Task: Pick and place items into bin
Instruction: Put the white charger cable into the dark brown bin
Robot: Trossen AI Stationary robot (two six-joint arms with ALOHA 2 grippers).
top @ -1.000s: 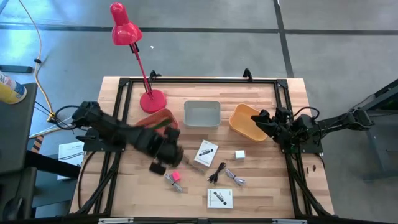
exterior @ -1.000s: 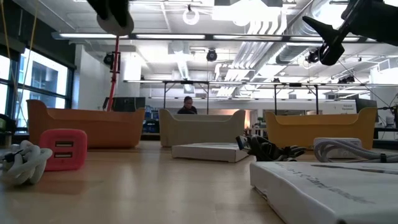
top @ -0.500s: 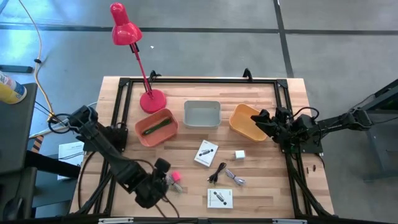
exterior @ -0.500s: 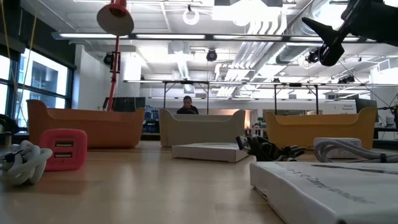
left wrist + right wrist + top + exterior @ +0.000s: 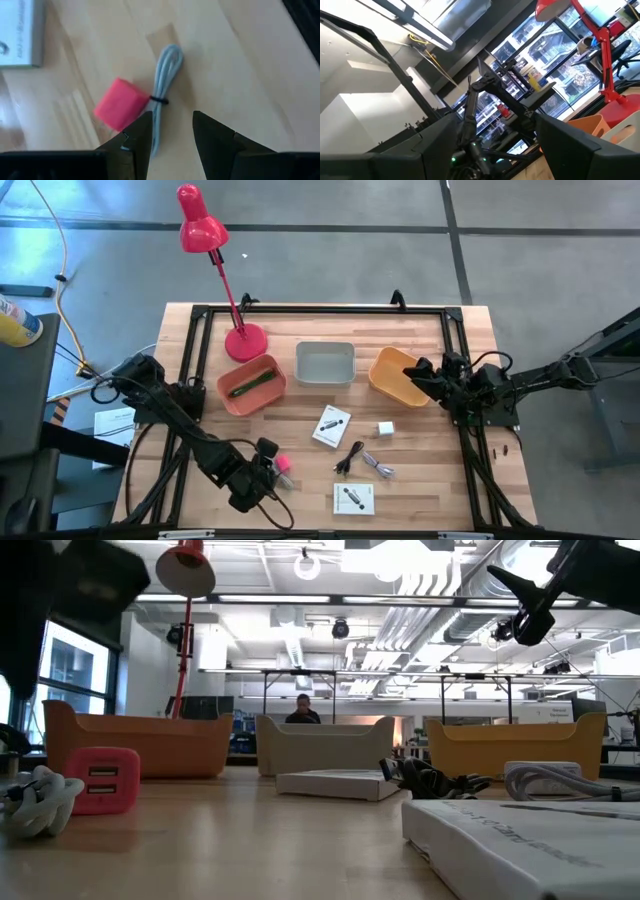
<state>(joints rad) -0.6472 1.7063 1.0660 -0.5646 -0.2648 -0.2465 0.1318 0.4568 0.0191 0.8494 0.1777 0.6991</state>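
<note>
Two arms share the wooden table (image 5: 420, 480), and only the left one is down among the items. In the high view's lower left, the left gripper (image 5: 266, 470) hangs low over the boards just beside the pink block (image 5: 283, 465). The left wrist view shows its two dark fingers (image 5: 137, 137) spread apart, with a coiled pale cable (image 5: 164, 75) reaching down between them and the pink block touching that cable at the left finger's side; nothing is pinched. In the low view the pink block (image 5: 101, 780) sits at the left edge with the pale cable bundle (image 5: 35, 802) against it.

Further up, left of centre, a salmon bin (image 5: 251, 383) holds the green stick (image 5: 252, 383), and the red lamp (image 5: 205, 235) stands on its round base behind it. A grey bin (image 5: 325, 363) sits at top centre.

Centre frame, one white packet (image 5: 331, 426) lies tilted, the black cable (image 5: 349, 457) is below it, and a second white packet (image 5: 353, 498) lies near the bottom edge. The small white block (image 5: 385, 428) is right of the first packet, with silvery bits (image 5: 379, 467) below it.

At the right, an orange-yellow bin (image 5: 396, 375) sits under the right gripper (image 5: 425, 376), which hovers raised at its rim; the right wrist view shows its fingers (image 5: 570, 142) held apart and empty. A person (image 5: 302, 710) shows far behind in the low view.
</note>
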